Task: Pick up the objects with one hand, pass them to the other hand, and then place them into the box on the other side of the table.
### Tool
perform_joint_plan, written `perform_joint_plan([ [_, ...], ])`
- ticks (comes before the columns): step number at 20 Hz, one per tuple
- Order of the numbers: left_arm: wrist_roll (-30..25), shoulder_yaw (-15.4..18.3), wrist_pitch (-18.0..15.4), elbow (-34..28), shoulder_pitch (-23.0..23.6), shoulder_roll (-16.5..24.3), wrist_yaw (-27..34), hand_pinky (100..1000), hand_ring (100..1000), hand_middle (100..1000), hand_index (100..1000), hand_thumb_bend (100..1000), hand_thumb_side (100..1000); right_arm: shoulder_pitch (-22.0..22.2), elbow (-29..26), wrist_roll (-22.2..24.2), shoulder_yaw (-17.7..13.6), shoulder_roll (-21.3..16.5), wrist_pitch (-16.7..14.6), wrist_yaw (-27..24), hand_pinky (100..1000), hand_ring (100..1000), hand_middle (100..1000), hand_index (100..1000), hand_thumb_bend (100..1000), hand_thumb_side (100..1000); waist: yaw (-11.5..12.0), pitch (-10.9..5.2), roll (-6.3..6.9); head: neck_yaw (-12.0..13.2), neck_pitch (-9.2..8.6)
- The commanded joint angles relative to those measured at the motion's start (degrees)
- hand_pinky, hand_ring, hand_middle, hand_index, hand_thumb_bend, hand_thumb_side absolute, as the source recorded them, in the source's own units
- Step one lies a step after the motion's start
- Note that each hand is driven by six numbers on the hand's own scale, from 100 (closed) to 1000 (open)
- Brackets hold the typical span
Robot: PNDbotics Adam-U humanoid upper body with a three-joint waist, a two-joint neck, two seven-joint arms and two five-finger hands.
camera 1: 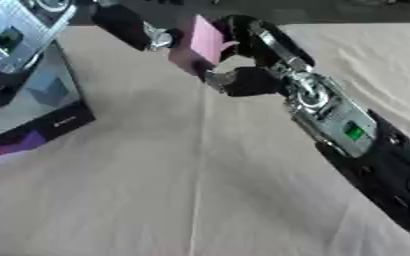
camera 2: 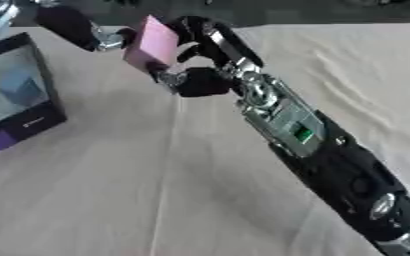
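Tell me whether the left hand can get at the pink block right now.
Probably yes. The pink block is held up by the right hand, and the left hand is right beside the block's open left face with nothing between.

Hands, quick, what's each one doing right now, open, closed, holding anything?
Right hand: closed on the pink block, held above the table.
Left hand: right beside the block; its fingers are open.

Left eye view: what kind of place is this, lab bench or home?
Likely a lab or test bench, though little beyond the table shows. A plain beige cloth covers the table, there is a dark box at the left, and the right robot hand holds a pink block.
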Motion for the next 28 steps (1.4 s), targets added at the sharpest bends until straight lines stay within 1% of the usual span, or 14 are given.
perform_joint_plan([
  [1, -3.14, 2.01, -1.29, -2.86, -0.41, 2.53, 0.55, 843, 826, 775, 821, 396, 375, -0.89, -2.78, 0.97, 0.67, 0.00, -0.29, 0.81, 654, 742, 481, 456, 178, 100, 0.12, -2.06, 0.27, -0.05, -0.32],
  [4, -5.99, 4.05, -2.35, -5.29, 0.55, 4.90, 1.82, 850, 828, 773, 822, 406, 471, -0.70, -2.44, 1.22, 0.84, -0.15, -0.42, 1.16, 653, 740, 480, 455, 180, 100, 0.21, -1.99, 0.31, -0.46, -0.39],
  [6, -7.59, 5.03, -2.61, -6.51, 1.26, 6.19, 3.20, 856, 831, 773, 819, 390, 521, -0.56, -2.34, 1.41, 1.03, -0.27, -0.52, 1.23, 653, 740, 479, 454, 182, 100, 0.28, -1.93, 0.31, -0.79, -0.30],
  [9, -8.67, 6.24, -2.36, -7.85, 2.04, 7.29, 5.42, 862, 832, 774, 814, 373, 544, -0.27, -2.25, 1.63, 1.31, -0.21, -0.59, 1.42, 652, 739, 479, 453, 183, 100, 0.36, -1.82, 0.27, -1.04, -0.32],
  [10, -8.81, 6.46, -2.13, -8.12, 2.21, 7.49, 5.98, 865, 833, 774, 812, 372, 563, -0.19, -2.18, 1.64, 1.39, -0.16, -0.61, 1.44, 651, 739, 478, 453, 214, 100, 0.39, -1.79, 0.26, -1.12, -0.22],
  [11, -8.96, 6.58, -1.91, -8.27, 2.33, 7.63, 6.43, 867, 835, 776, 813, 373, 575, -0.12, -2.14, 1.66, 1.49, -0.13, -0.64, 1.47, 652, 739, 479, 453, 185, 100, 0.42, -1.75, 0.24, -1.16, -0.16],
  [15, -9.61, 6.91, -1.53, -8.83, 2.71, 7.90, 7.62, 874, 838, 777, 809, 371, 598, 0.03, -2.13, 1.64, 1.64, -0.09, -0.71, 1.72, 651, 739, 478, 453, 188, 100, 0.48, -1.63, 0.13, -1.22, -0.05],
  [17, -10.11, 6.92, -1.50, -8.99, 2.87, 7.97, 8.17, 878, 838, 777, 808, 381, 628, 0.09, -2.11, 1.59, 1.65, -0.10, -0.70, 1.79, 651, 739, 478, 452, 189, 100, 0.50, -1.59, 0.08, -1.25, 0.09],
  [20, -10.53, 7.02, -1.42, -9.18, 3.06, 7.98, 8.76, 879, 837, 778, 810, 395, 647, 0.23, -2.23, 1.46, 1.61, -0.20, -0.71, 1.70, 650, 738, 478, 452, 189, 100, 0.56, -1.54, 0.05, -1.26, 0.18],
  [22, -10.55, 6.74, -1.31, -9.26, 3.14, 7.77, 8.69, 879, 839, 780, 817, 421, 654, 0.24, -2.43, 1.27, 1.51, -0.26, -0.66, 1.60, 643, 734, 474, 448, 213, 100, 0.58, -1.52, 0.01, -1.25, 0.27],
  [25, -9.82, 5.73, -1.33, -9.54, 3.07, 7.31, 7.51, 881, 843, 775, 826, 492, 608, 0.19, -2.80, 0.49, 1.24, -0.34, -0.11, 1.56, 633, 728, 469, 442, 239, 100, 0.58, -1.51, -0.05, -1.34, 0.30],
  [26, -9.37, 5.36, -1.35, -9.60, 3.05, 7.14, 6.96, 880, 842, 770, 829, 557, 599, 0.16, -2.97, 0.29, 1.23, -0.35, 0.05, 1.45, 630, 726, 468, 441, 277, 100, 0.57, -1.50, -0.07, -1.36, 0.29],
  [27, -8.86, 5.01, -1.33, -9.64, 3.04, 6.90, 6.43, 883, 843, 770, 829, 550, 608, 0.14, -3.12, 0.16, 1.28, -0.36, 0.18, 1.33, 630, 726, 467, 441, 248, 100, 0.56, -1.48, -0.10, -1.35, 0.28],
  [28, -8.40, 4.76, -1.36, -9.76, 3.03, 6.71, 6.04, 883, 843, 770, 829, 550, 608, 0.14, -3.24, 0.08, 1.34, -0.36, 0.32, 1.30, 630, 726, 467, 441, 248, 100, 0.55, -1.46, -0.12, -1.33, 0.25],
])
